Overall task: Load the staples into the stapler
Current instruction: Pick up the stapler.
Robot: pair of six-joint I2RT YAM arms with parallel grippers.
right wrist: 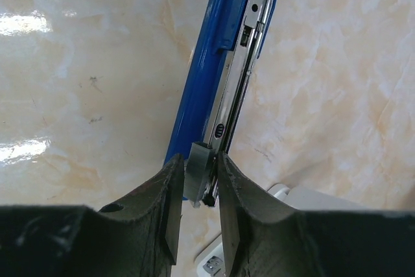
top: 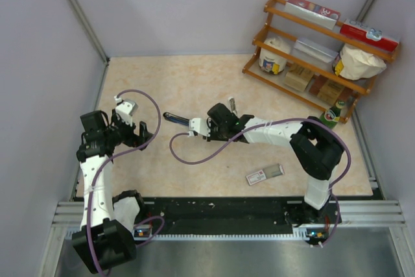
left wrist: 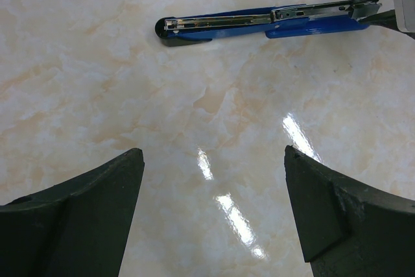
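A small grey strip of staples, at the right tip of the stapler's metal rail, is between the right gripper's fingers. It looks stiff, slick and light, so it is likely to pivot. Left gripper [left wrist: 213, 155] gapes empty.

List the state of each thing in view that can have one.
Blue desk stapler with black base: opened out, lying on the table, metal rail exposed.
Red-and-white staple box: flat on the table, grey tray slid partly out.
Left gripper: open, empty.
Right gripper: part open, around a small grey strip of staples at one end of the stapler.
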